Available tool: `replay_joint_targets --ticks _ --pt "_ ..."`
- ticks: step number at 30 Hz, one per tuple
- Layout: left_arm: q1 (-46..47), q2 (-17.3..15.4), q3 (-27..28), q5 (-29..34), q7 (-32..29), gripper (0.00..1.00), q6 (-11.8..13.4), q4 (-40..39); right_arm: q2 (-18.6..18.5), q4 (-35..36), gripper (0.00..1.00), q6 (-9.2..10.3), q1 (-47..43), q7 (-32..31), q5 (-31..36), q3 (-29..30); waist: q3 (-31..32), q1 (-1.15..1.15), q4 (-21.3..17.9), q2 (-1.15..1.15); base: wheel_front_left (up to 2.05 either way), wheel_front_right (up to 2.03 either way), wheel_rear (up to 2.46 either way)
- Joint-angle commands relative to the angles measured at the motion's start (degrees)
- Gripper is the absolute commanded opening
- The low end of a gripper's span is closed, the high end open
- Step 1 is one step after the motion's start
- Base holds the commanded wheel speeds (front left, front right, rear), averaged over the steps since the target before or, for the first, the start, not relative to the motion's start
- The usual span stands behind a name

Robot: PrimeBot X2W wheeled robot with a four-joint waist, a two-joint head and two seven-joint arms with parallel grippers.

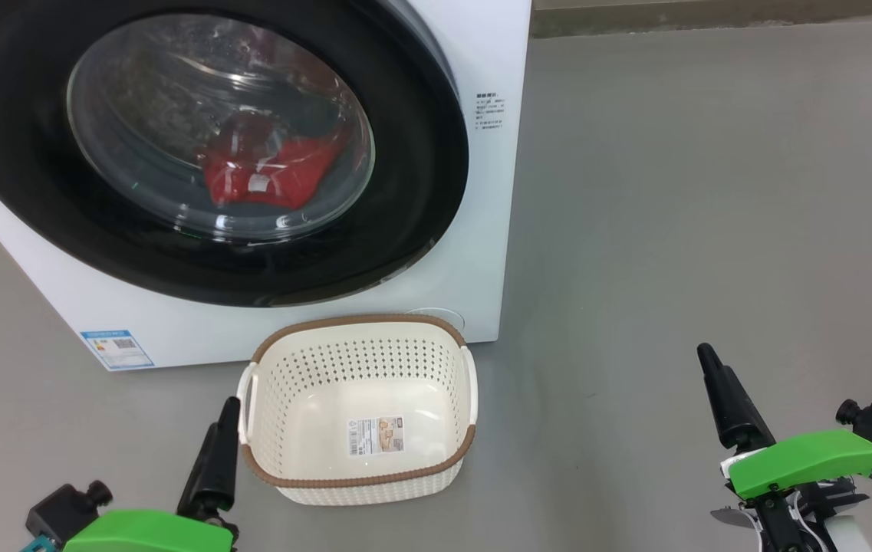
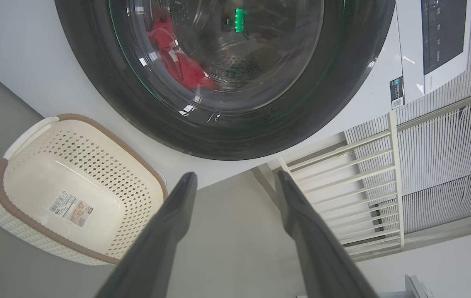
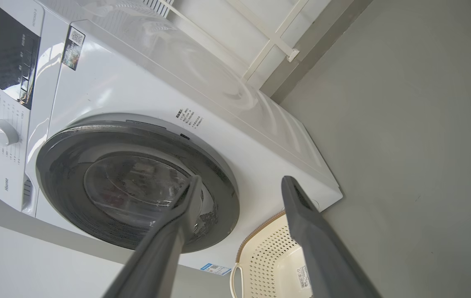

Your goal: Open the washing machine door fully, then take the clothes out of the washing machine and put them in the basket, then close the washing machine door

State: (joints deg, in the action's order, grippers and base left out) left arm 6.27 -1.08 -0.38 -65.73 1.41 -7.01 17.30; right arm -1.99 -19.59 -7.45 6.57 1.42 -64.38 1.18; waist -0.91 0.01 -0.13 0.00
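**A:** Where is the door, and how does it stand?

**B:** The washing machine door (image 1: pixel 213 138) is closed flat on the front of the washing machine (image 1: pixel 482 268). Behind its glass the clothes (image 1: pixel 267 169) lie low in the drum, red with a small white label.

**A:** Can you read any writing?

**B:** Not much. Below the door, toward the left, there is a blue sticker (image 1: pixel 116 349) with a code square, but its words are too small. To the upper right of the door are some lines of dark print (image 1: pixel 489 111), also unreadable. The right wrist view shows a grey brand word (image 3: pixel 6 184) beside the door. I read it as "Hisense". Near it are a round knob (image 3: pixel 3 132) and a dark control panel (image 3: pixel 11 62).

**A:** And the basket?

**B:** The basket (image 1: pixel 313 368) stands on the grey floor (image 1: pixel 712 192) just below the door, close to the machine front. I cannot tell if they touch. On its bottom is a paper label (image 1: pixel 376 435) with a barcode.

**A:** How are the arms?

**B:** The left gripper (image 2: pixel 235 178) is low, below the door, with one finger just beside the basket's left handle. Its fingers are spread with nothing between them. The right gripper (image 3: pixel 241 182) is well apart from the door, to the right, over bare floor, and it is also spread and empty. Each wrist has a green cover (image 1: pixel 804 460).

**A:** What is around, and what stands in the way?

**B:** A white slatted railing (image 2: pixel 363 186) is beside the machine. The basket stands to the right of the left gripper.
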Motion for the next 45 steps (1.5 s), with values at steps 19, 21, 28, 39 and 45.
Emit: replay_joint_targets --ticks 19,21,28,39,45 --pt "5.0 -1.1 -1.8 15.3 3.7 1.0 1.4 -2.7 -0.4 1.6 1.0 -0.02 4.9 3.7 16.2 -2.5 0.0 0.0 -0.1 0.0 0.0 0.0 0.0" --pt "5.2 -1.1 -2.1 16.7 4.0 1.0 1.5 -2.7 -0.4 1.6 1.0 -0.02 5.1 4.1 17.6 -2.9 0.1 0.0 -0.1 0.0 0.0 0.0 0.0" --pt "6.2 -1.2 -2.9 21.2 5.2 1.0 1.9 -2.9 -0.5 1.6 1.0 -0.02 6.1 5.2 22.4 -3.8 0.0 0.0 0.1 0.0 0.0 0.0 0.0" --pt "7.9 -1.3 -3.9 28.7 7.1 1.0 2.5 -3.9 -0.6 1.5 1.0 -0.02 7.9 7.1 30.0 -5.3 -1.0 -0.01 0.4 0.0 0.0 0.0 0.0" --pt "8.5 -1.4 -4.4 32.1 7.9 1.0 2.6 -3.7 -0.6 1.0 1.0 -0.03 8.4 7.9 33.2 -5.5 -0.6 -0.01 0.5 0.0 0.0 0.0 0.0"
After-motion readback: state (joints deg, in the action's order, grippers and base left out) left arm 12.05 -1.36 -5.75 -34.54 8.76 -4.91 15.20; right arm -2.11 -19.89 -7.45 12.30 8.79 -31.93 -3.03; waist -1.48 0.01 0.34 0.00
